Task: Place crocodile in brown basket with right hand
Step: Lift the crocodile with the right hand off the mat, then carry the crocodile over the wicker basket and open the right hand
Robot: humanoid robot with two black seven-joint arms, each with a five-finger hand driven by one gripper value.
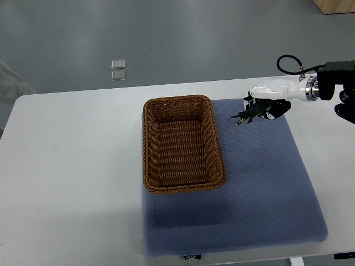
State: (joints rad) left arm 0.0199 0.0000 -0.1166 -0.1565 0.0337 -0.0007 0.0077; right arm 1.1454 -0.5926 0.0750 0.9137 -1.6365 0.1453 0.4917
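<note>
The brown wicker basket point(148, 145) lies on the left part of a blue mat point(260, 183), and nothing is inside it. My right hand point(259, 110) comes in from the right edge and hovers over the mat's far right corner, a short way right of the basket. Its dark fingers are curled around a small dark green crocodile point(242, 117), whose end pokes out toward the basket with a reddish tip. Only part of the toy is hidden by the fingers.
The mat rests on a white table point(72, 166). A black cable point(286, 62) loops above my right wrist. Two small clear squares point(118, 70) lie on the grey floor beyond the table.
</note>
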